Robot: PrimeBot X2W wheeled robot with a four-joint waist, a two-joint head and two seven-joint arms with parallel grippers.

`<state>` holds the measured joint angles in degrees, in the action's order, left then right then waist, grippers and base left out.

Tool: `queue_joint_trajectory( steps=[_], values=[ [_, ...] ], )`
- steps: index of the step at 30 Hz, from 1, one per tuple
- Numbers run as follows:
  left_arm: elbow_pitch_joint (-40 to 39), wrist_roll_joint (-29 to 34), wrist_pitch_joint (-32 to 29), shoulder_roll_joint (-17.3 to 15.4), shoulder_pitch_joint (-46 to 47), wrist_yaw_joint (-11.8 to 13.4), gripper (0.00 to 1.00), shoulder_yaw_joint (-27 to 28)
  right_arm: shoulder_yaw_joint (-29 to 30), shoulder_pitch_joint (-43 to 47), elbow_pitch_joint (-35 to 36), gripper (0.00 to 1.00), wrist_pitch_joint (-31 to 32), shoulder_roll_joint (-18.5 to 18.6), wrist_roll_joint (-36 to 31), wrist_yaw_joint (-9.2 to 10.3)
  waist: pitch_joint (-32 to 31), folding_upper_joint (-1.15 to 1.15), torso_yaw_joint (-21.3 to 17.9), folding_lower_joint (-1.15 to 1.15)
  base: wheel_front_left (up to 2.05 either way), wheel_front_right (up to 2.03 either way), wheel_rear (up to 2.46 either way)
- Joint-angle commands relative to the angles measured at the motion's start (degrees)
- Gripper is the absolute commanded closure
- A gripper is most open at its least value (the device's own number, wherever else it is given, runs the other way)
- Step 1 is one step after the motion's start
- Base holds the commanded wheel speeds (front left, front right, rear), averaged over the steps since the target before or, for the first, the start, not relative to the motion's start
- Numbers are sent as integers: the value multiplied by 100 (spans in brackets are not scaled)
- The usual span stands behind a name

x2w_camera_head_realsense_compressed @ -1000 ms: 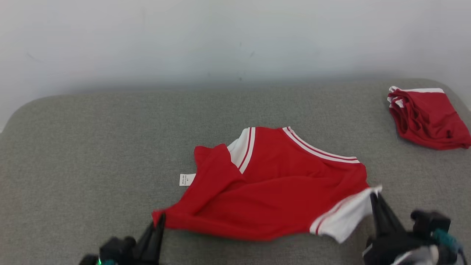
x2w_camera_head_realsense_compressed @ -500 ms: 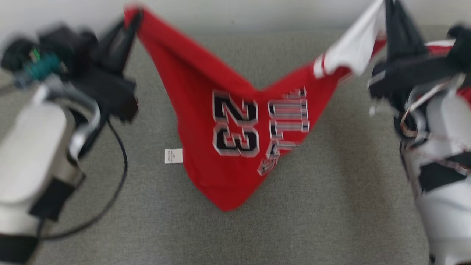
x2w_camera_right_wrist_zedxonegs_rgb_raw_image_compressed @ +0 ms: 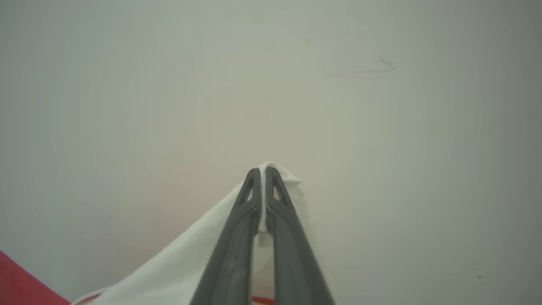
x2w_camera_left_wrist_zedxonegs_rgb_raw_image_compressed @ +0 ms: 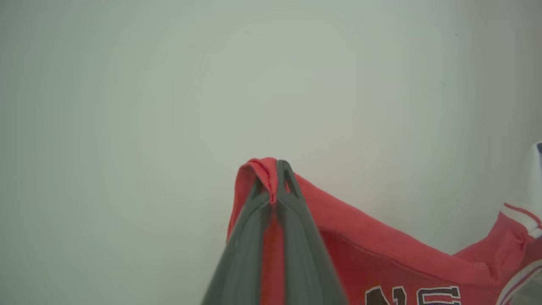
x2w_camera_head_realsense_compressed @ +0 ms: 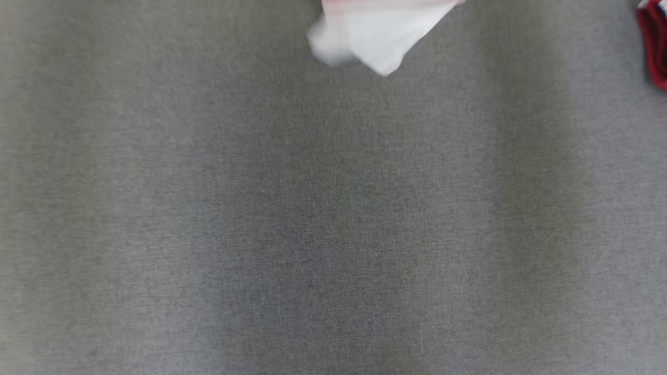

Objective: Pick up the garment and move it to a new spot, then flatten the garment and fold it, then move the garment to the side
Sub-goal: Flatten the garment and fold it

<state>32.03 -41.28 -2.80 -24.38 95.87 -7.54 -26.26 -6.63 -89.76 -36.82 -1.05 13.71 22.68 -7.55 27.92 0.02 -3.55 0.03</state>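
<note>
Left gripper [x2w_camera_left_wrist_zedxonegs_rgb_raw_image_compressed: 277, 169]: clenched on a bunched red corner of the garment [x2w_camera_left_wrist_zedxonegs_rgb_raw_image_compressed: 381, 262], held up in front of the pale wall [x2w_camera_left_wrist_zedxonegs_rgb_raw_image_compressed: 127, 106].
Garment: hangs in the air between the two grippers, clear of the grey fabric surface [x2w_camera_head_realsense_compressed: 333, 234]. From the left grip the red cloth sags toward the right, with dark lettering on its lower part. In the head view a blurred white corner [x2w_camera_head_realsense_compressed: 370, 36], most likely part of it, dangles at the far edge near the middle.
Right gripper [x2w_camera_right_wrist_zedxonegs_rgb_raw_image_compressed: 262, 173]: clenched on the garment's white panel, with cloth pinched between the fingertips and red cloth showing off to its left.
Red pile [x2w_camera_head_realsense_compressed: 654, 47]: another red cloth on the far right of the surface, well apart from the hanging garment. How it is folded cannot be told.
Step in hand: apparently the first one, lifting and carrying to a new spot. Flattening and folding are not yet done.
Next move: calls for both arms to travel together with the held corners spread apart. They should lower the garment over bare surface so the hanging end lands first, then draw the cloth out flat, clear of the red pile.
</note>
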Motion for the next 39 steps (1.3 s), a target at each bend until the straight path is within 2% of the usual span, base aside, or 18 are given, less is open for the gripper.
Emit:
queue_joint_trajectory(
  steps=[1, 7, 18, 26, 39],
  values=[
    [316, -108, 71, 41, 439, 13, 100, 48, 35, -460, -220, 100, 46, 15, 6, 16, 419, -2, -86, -3, 0, 0, 0],
    [1139, -138, 235, 114, 1478, 13, 100, -146, -87, -1737, -928, 100, 101, 36, -275, 16, 611, -2, -184, -3, 0, 0, 0],
    [1969, -240, 465, 245, 2409, 13, 100, -700, -217, -2888, -1921, 100, -22, 125, -558, 16, 766, -2, -333, -3, 0, 0, 0],
    [2474, -509, 655, 232, 2635, 13, 100, -1009, -320, -2988, -2334, 100, -275, 121, -448, 16, 976, -2, -441, -3, 0, 0, 0],
    [2215, -1050, 1153, 126, 2123, 13, 100, -1604, -639, -2363, -2168, 100, -765, 89, -216, 16, 1016, -2, -439, -3, 0, 0, 0]
  ],
)
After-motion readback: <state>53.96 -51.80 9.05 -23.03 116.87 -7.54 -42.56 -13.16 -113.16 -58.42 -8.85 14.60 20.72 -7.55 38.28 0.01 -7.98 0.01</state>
